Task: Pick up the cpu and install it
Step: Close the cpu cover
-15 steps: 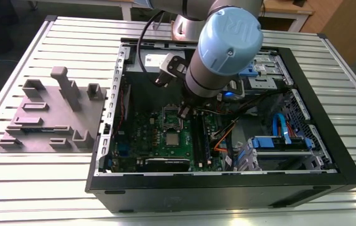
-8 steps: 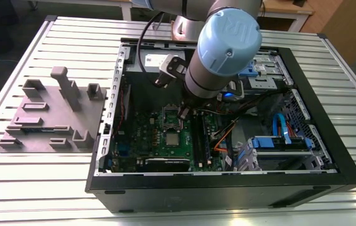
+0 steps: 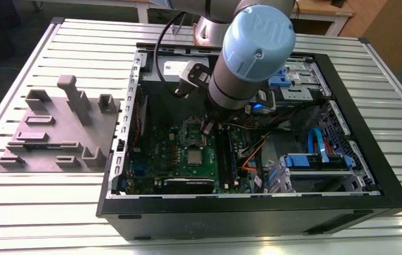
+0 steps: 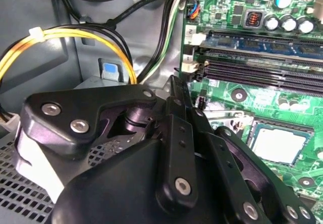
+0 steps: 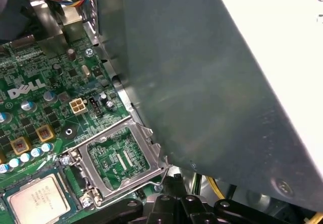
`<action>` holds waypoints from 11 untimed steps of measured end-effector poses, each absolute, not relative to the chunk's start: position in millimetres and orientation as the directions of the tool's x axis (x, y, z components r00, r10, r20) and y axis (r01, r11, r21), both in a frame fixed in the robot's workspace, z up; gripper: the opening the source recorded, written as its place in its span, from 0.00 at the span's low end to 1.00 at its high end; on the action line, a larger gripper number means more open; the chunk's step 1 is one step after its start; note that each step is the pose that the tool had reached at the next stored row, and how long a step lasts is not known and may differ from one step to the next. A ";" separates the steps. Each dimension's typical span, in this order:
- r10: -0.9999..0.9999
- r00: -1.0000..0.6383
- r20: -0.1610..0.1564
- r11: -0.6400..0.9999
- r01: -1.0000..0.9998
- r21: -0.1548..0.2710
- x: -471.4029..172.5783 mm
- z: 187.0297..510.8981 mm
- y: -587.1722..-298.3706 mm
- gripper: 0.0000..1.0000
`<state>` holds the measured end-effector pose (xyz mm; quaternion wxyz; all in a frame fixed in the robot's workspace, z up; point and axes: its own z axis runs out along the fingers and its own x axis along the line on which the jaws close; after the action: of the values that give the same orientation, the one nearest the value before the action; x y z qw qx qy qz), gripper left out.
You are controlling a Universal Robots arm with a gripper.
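Worktop: slatted silver metal worktop, ribbed along its length.
Case: black rectangular computer case lying on its side on the worktop, open upward.
Board: green printed motherboard flat on the case floor, studded with small round capacitors and fine tracks.
Cpu: small flat square cpu with a matt silver-grey metal top. It lies level in its socket on the motherboard in both wrist views, uncovered.
Load frame: thin bright steel retaining frame, a square window with green board showing through, swung open just beside the cpu.
Pincer: black jointed metal pincer with silver pivot bolts, hanging inside the case over the steel frame, near the cpu but apart from it.
Pincer state: it is fully shut, and has hold of nothing.
Arm: grey tubular robot arm with a rounded pale blue cap, reaching down into the case.
Memory slots: long narrow black memory slots, parallel, beside the socket.
Metal box: large smooth grey sheet-metal box close by the frame.
Wiring: bundled yellow wires, tied with a white clip.
Fixture: grey moulded holder block with upright posts, on the worktop at the exterior view's left of the case.
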<state>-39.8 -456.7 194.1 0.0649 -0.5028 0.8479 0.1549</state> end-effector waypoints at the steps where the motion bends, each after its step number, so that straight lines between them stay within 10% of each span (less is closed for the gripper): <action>1: -0.832 -0.486 -0.266 0.447 -0.873 0.197 -40.1 194.6 -456.7 0.10; 11: -0.834 -0.486 -0.262 0.447 -0.873 0.195 -40.8 196.9 -456.7 0.10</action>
<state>-40.8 -456.7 196.9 0.0637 -0.5029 0.8483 0.1530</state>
